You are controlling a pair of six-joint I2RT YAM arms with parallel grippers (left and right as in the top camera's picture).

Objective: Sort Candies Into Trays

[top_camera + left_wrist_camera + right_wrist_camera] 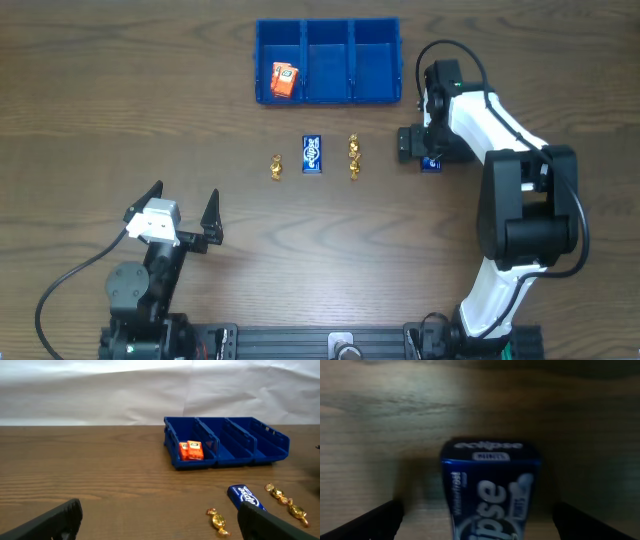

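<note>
Right wrist view has the right gripper (480, 522) open astride the blue mint box (490, 485), probably light, rigid and slick, so pinch its long sides; left gripper (185, 198) sits open at seven o'clock.

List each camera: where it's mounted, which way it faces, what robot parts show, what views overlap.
Top view: fixed overhead, looking down on the table; shows both arms, left pincer, right pincer.
Left wrist view: low above the table, facing across it at the blue tray; own fingers spread wide.
Right wrist view: close above the table, facing down on a blue mint box; own fingers flank it.
Shared: top and left wrist views both show the blue tray and gold candies.
</note>
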